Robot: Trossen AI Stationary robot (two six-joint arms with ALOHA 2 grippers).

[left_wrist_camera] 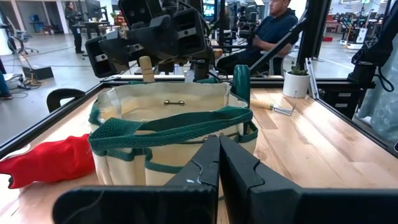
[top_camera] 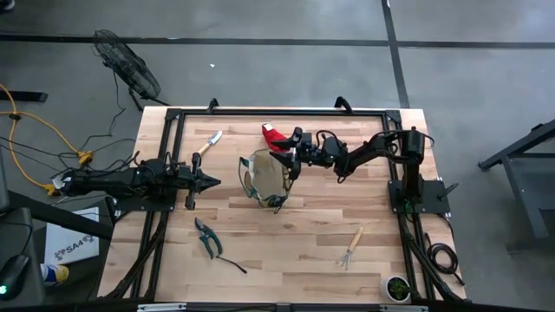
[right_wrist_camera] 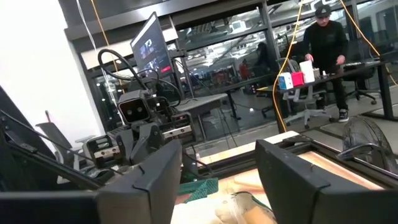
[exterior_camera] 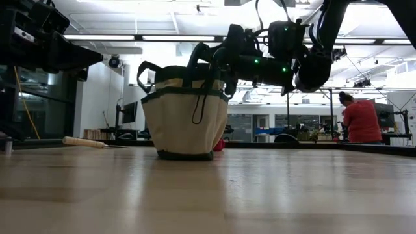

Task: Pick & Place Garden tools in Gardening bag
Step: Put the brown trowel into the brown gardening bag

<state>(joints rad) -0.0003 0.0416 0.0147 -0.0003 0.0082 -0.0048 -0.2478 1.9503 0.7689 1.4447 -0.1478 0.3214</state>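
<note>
The tan gardening bag (top_camera: pixel 267 178) with green trim stands upright on its base mid-table. A wooden tool handle (left_wrist_camera: pixel 146 67) sticks up out of its far side. Just above that handle my right gripper (right_wrist_camera: pixel 217 155) hovers over the bag's rim, open, with nothing between its fingers. Next to the bag lies a red glove (top_camera: pixel 276 134). A trowel (top_camera: pixel 208 143), pruning shears (top_camera: pixel 208 238) and a hand rake (top_camera: pixel 351 249) lie flat on the table. My left gripper (top_camera: pixel 215 181) waits shut, level, left of the bag.
A black rail frame (top_camera: pixel 277 111) runs along the table's edges. A small potted plant (top_camera: pixel 397 288) stands at the near right corner. There is bare wood between the bag and the near edge. People show in the room beyond the table.
</note>
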